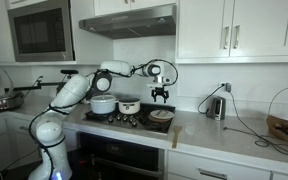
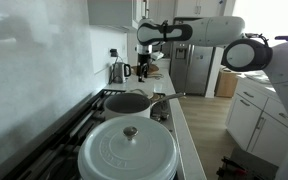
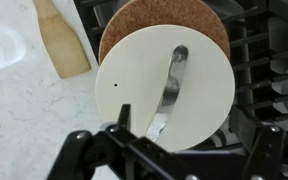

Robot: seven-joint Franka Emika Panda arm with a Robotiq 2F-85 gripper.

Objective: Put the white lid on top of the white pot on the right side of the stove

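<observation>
On the stove (image 1: 134,121), a covered white pot (image 1: 103,103) sits at the left, with an open pot (image 1: 129,105) beside it. At the stove's right edge the white lid (image 3: 164,90) lies on a cork mat (image 3: 164,18). The gripper (image 1: 161,98) hovers above it, jaws apart and empty.

Wooden spatula (image 3: 62,40) beside cork trivet (image 3: 162,14); kettle (image 1: 216,106), perhaps, on counter (image 1: 239,138).

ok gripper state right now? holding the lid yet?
Gripper: open, holding nothing; it hovers above the white lid, which lies on a cork trivet.
</observation>
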